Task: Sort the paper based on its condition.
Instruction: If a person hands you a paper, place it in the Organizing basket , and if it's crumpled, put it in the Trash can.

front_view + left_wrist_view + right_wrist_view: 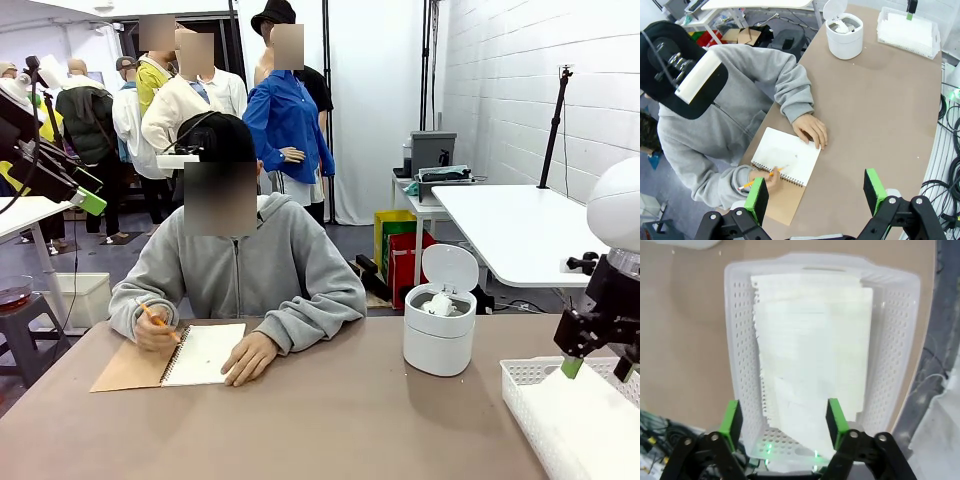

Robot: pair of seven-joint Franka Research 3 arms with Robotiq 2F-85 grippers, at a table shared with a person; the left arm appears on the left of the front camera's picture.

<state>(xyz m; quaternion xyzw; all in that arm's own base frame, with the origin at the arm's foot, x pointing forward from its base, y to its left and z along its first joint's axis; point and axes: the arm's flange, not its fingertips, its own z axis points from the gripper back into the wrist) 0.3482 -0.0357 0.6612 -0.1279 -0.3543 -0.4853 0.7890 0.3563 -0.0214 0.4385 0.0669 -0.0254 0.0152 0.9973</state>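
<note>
The table point(330, 420) is mostly bare between the person's notebook point(205, 354) and the right side, leaving free room to move. The basket point(740, 330) at the right edge holds flat paper point(815, 350), apparently the smooth pile, while the open bin point(439, 340) holds wads point(437, 303). The right gripper point(783, 417) hangs above the basket, jaws wide and empty; the left gripper point(815, 192), also wide and empty, is held high, well to the left of the notebook.

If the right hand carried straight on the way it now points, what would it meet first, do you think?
Most likely the flat white paper lying in the white basket. The right hand hangs open above it, pointing down into the basket; how far above is hard to judge.
</note>
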